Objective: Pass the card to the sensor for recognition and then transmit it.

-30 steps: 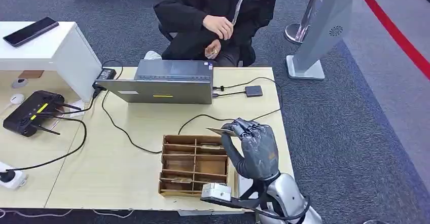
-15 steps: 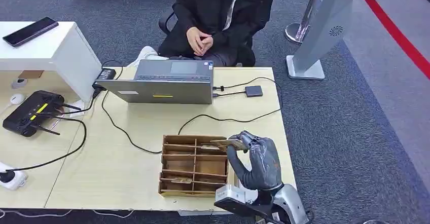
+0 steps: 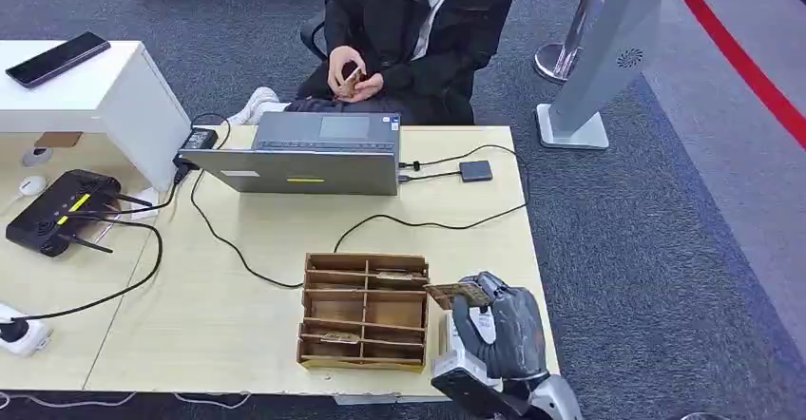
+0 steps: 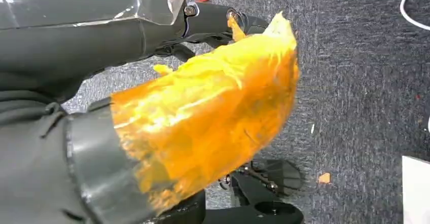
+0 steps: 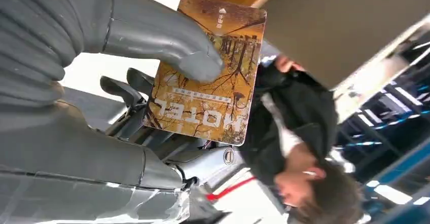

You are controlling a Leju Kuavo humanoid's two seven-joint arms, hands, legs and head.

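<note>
One hotel key card (image 5: pixel 208 72) is being pinched under the thumb of the right hand (image 3: pixel 496 330), likely awaiting presentation to the card sensor (image 3: pixel 475 170) close by.

A grey laptop (image 3: pixel 309 159) stands open at the far edge of the pale wooden table (image 3: pixel 238 315), its lid toward us; a person in a dark jacket (image 3: pixel 418 30) sits behind it, hands together; a black router (image 3: pixel 59 213) with antennas lies at the left, black cables trailing across the tabletop; a phone (image 3: pixel 57 58) rests on the white side desk (image 3: pixel 95 92); grey carpet with a red stripe (image 3: pixel 737 54) runs off to the right.
</note>
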